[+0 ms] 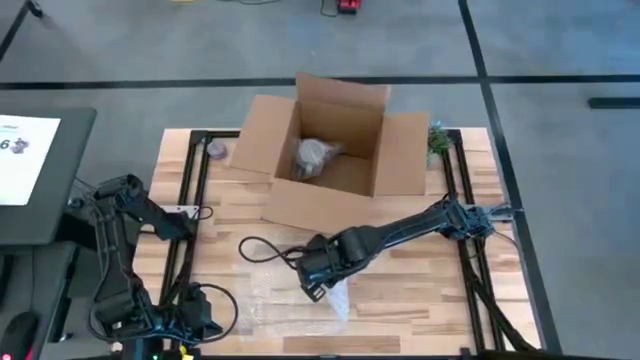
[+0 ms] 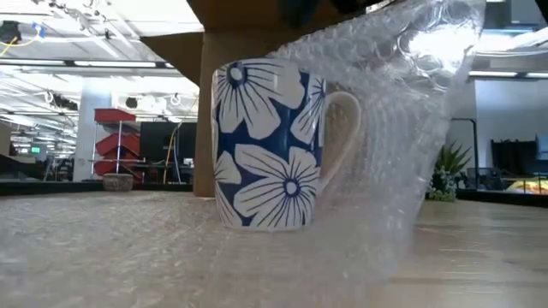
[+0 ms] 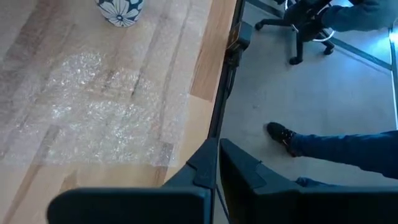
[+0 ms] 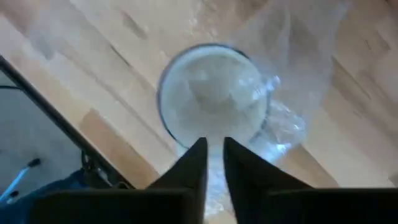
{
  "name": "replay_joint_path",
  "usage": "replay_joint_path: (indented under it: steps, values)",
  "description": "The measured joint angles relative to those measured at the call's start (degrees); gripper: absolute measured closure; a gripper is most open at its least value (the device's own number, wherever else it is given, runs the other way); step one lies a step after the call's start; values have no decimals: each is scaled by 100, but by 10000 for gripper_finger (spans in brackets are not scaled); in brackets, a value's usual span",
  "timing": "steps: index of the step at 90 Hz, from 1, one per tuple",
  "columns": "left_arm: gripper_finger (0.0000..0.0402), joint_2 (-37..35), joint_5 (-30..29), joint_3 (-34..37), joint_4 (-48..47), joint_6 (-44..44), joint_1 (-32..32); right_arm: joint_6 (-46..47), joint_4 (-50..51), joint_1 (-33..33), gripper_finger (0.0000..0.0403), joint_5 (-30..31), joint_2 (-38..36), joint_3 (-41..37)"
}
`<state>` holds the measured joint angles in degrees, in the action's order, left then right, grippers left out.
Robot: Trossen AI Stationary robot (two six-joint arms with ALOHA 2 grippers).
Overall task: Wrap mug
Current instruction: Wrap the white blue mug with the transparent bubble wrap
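A blue mug with white flowers (image 2: 265, 145) stands upright on a sheet of clear bubble wrap (image 2: 402, 128) near the table's front middle. In the high view my right gripper (image 1: 318, 288) is directly over the mug and hides it. Its wrist view looks straight down into the mug (image 4: 211, 99) through the wrap, with the gripper (image 4: 214, 155) slightly open. One side of the sheet rises beside the mug's handle; the remainder (image 1: 270, 305) lies flat on the table. My left gripper (image 3: 217, 162) waits shut at the table's near left corner (image 1: 200, 320). My right gripper has no bubble wrap between its two fingers, coming from above and pointing down. The raised part (image 2: 428, 60) of the sheet stands above the mug's rim and curves over it. The sheet's lower part stays on the table under the mug.
An open cardboard box (image 1: 395, 165) stands at the far middle with a wrapped bundle (image 1: 318, 155) inside. A small plant (image 1: 437, 138) is at the far right, a small round object (image 1: 216, 150) at the far left. A person's leg (image 3: 348, 149) shows beyond the table's edge.
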<state>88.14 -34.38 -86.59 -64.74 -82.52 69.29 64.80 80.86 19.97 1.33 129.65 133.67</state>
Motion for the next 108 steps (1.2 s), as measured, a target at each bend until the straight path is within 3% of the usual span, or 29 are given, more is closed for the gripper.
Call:
replay_joint_path:
  steps: [21, 37, 56, 77, 88, 108]
  values:
    - [402, 0, -69, 0, 128, 136, -1, 690, 355, -9, 204, 141, 5, -708]
    - [402, 0, -82, 0, 173, 206, -1, 848, -753, -20, 183, 11, 12, -1435]
    - [402, 0, -84, 1, 173, 258, -1, 877, -1313, -51, 235, 9, -7, -1791]
    - [402, 0, -105, 0, 176, 249, -1, 286, -1102, -44, 381, -153, -87, -1793]
    - [402, 3, -114, 0, 182, 238, -1, -376, -841, 43, 377, -435, -160, -1797]
    - [402, 7, -132, 2, 221, 291, -109, -1909, 535, 262, 387, -760, -186, -1684]
